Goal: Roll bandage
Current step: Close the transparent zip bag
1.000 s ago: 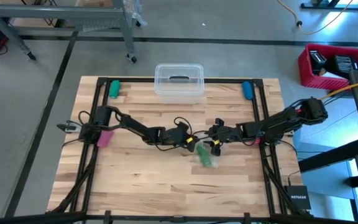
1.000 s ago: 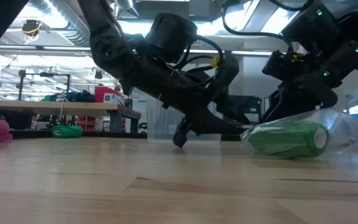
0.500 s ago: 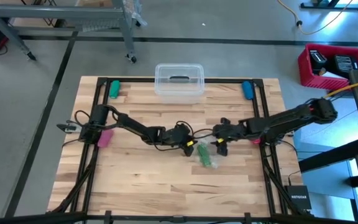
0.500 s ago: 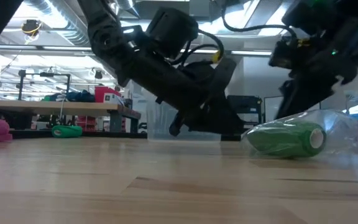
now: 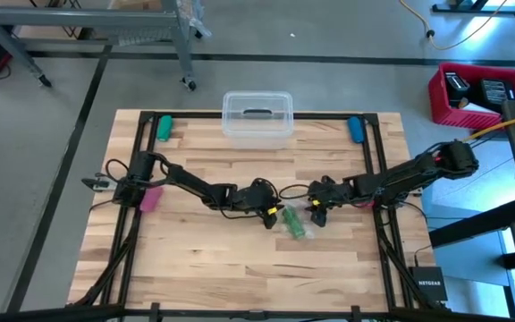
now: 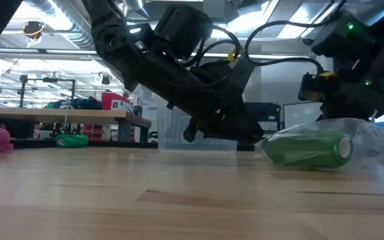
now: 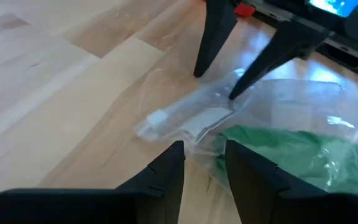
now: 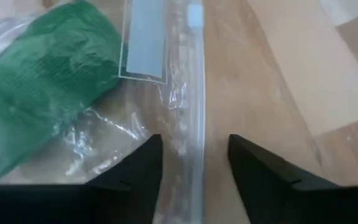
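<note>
A clear plastic bag [image 5: 295, 225] lies mid-table with a green fabric roll [image 6: 309, 148] inside it. No long strip of bandage is in view. My left gripper [image 7: 202, 146] is open, just off the table at the bag's left end. Its fingers stand either side of the bag's zip edge [image 7: 185, 121]. My right gripper [image 8: 194, 140] is open too and slants down over the same zip edge [image 8: 188, 93] from the table's right. One finger stands on each side of that edge. My left gripper has the bag's crumpled edge between its open fingers; I cannot tell whether they touch it. My right gripper comes slanting down from the right. One fingertip [image 7: 234, 93] stands at the clear plastic by the zip strip, but I cannot tell whether it touches.
A clear lidded box [image 5: 257, 116] stands at the far edge. A green cylinder [image 5: 164, 128] lies at the far left corner, a blue one [image 5: 356, 130] at the far right, and a pink one [image 5: 151, 199] by the left arm's base. A black frame rims the table.
My left gripper has rolled about its own line and risen a little off the table. My right gripper has swung back over the bag toward the table's right and tipped more steeply down. The bag with the roll has stayed in place.
</note>
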You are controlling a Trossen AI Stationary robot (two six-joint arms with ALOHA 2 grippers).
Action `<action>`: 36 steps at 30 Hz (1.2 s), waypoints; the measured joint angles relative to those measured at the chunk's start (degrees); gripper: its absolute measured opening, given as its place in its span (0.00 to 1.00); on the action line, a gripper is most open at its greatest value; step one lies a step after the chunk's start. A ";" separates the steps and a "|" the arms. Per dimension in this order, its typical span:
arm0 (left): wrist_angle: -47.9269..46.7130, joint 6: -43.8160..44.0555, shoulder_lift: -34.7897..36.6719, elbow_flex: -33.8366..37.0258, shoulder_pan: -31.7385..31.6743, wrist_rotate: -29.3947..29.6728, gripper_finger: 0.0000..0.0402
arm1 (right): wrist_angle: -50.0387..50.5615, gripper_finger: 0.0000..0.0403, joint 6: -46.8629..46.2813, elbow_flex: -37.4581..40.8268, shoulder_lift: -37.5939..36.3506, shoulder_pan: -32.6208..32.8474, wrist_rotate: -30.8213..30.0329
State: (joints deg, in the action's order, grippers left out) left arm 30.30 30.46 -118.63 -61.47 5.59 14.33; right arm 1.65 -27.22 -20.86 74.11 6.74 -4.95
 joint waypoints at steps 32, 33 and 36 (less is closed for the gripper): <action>-20.66 -14.39 21.57 1.95 -1.68 5.83 0.27 | 20.92 0.01 35.13 -20.51 -2.03 11.80 -41.98; -19.05 -14.19 21.57 2.83 -1.78 5.85 0.27 | 21.58 0.01 35.44 -21.07 -2.18 12.33 -43.07; -12.07 -11.73 21.52 6.71 -2.27 5.76 0.27 | 24.26 0.01 35.59 -21.96 -2.30 13.82 -44.60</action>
State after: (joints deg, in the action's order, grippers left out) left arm 18.23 18.73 -97.10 -54.76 3.32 20.09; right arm 25.91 8.37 -42.82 71.81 20.57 -49.55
